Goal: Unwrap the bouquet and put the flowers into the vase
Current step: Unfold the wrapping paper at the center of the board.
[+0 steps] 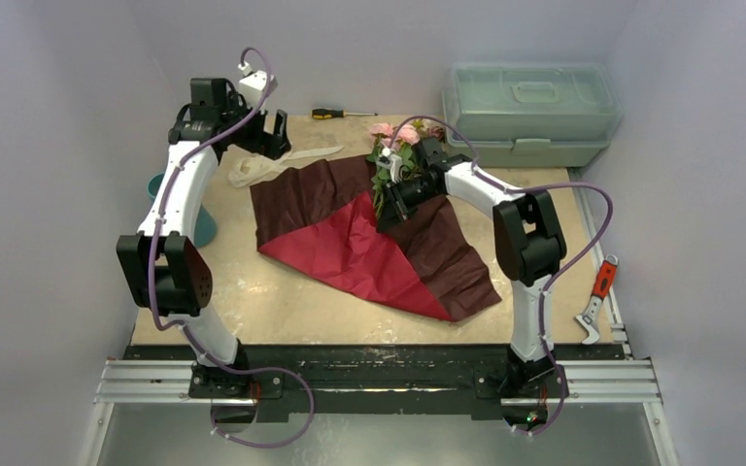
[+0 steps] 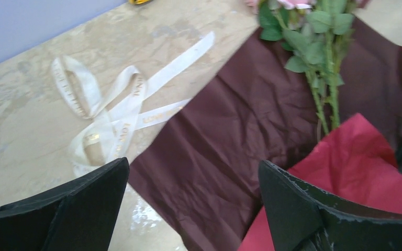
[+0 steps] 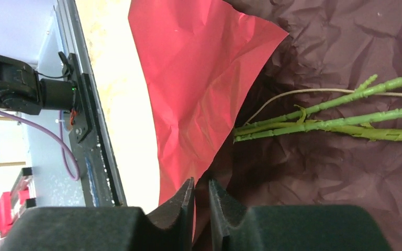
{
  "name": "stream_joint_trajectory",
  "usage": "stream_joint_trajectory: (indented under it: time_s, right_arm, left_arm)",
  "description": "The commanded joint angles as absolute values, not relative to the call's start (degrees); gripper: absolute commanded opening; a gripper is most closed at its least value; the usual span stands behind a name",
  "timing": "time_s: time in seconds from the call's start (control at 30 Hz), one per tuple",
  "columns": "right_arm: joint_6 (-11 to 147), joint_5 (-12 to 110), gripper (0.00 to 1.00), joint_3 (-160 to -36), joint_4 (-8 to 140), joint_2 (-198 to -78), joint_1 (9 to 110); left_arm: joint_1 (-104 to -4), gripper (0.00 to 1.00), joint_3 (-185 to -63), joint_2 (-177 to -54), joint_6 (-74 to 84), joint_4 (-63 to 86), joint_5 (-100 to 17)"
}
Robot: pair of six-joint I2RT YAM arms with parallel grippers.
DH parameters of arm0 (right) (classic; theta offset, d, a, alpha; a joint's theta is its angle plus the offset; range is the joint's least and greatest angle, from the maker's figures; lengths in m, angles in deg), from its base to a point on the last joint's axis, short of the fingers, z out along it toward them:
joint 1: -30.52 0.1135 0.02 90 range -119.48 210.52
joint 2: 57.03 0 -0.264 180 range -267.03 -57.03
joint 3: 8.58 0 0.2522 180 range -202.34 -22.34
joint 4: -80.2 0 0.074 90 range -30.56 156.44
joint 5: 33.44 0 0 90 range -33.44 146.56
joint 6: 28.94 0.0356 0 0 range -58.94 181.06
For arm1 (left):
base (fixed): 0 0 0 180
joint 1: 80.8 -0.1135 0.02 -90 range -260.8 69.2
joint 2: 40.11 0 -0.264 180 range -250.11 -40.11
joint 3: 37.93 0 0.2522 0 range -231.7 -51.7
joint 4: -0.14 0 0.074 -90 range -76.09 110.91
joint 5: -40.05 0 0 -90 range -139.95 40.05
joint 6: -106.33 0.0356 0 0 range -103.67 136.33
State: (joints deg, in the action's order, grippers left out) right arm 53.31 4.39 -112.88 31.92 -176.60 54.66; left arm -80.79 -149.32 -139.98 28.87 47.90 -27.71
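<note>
The bouquet lies unwrapped: the maroon and red wrapping paper (image 1: 350, 243) is spread flat, and the flowers (image 1: 398, 136) lie on its far edge, pink heads pointing away. Their green stems (image 3: 335, 123) rest on the dark sheet beside the red fold (image 3: 199, 78). My right gripper (image 3: 201, 191) is low over the paper near the stem ends, its jaws almost together with a paper fold in the slim gap. My left gripper (image 2: 193, 172) hangs wide open above the paper's left corner (image 2: 230, 136), holding nothing. The teal vase (image 1: 202, 225) stands at the left, partly hidden by the left arm.
The cream ribbon (image 2: 120, 104) lies loose on the table left of the paper. A pale green toolbox (image 1: 529, 112) fills the back right corner. A screwdriver (image 1: 342, 114) lies at the back edge. A red-handled tool (image 1: 597, 296) sits on the right rail.
</note>
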Motion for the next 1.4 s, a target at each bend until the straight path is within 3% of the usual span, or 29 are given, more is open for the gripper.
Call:
stream_joint_trajectory:
  time_s: [0.0, 0.07, 0.23, 0.33, 0.47, 1.03, 1.13, 1.33, 1.37]
  right_arm:
    - [52.80, 2.15, 0.13, -112.27, 32.82, -173.52, 55.53]
    - [52.15, 2.20, 0.00, -111.04, 33.20, -172.56, 56.16]
    - [49.79, 2.46, 0.00, -108.35, 33.10, -170.43, 57.46]
    - [49.71, 1.82, 0.00, -107.11, 33.36, -169.40, 57.94]
    - [49.80, 1.69, 0.00, -105.51, 33.73, -167.92, 58.28]
    - [50.82, 2.79, 0.00, -105.42, 32.10, -163.74, 56.64]
    - [50.80, 3.75, 0.00, -105.44, 31.81, -163.40, 55.72]
    - [50.62, 5.23, 0.10, -108.45, 28.50, -165.37, 52.04]
    - [50.62, 5.54, 0.11, -109.05, 28.07, -165.74, 51.26]
  left_arm:
    - [-80.80, 0.89, -147.67, -136.30, 29.00, 49.46, -14.02]
    - [-80.80, 0.84, -146.13, -136.09, 28.70, 48.89, -10.01]
    - [-77.68, 0.77, -141.86, -137.76, 28.29, 47.52, -8.11]
    - [-73.91, 0.86, -139.62, -140.02, 26.85, 46.25, -9.77]
    - [-70.83, 1.00, -137.65, -142.17, 25.03, 43.77, -1.73]
    - [-67.70, 0.96, -144.98, -163.54, 23.73, 44.31, -4.92]
    - [-67.39, 0.87, -147.16, -165.63, 26.36, 47.92, -3.04]
    - [-66.06, 0.53, -149.00, -163.76, 38.86, 59.60, 6.10]
    - [-65.96, 0.44, -149.43, -163.50, 40.89, 62.99, 6.43]
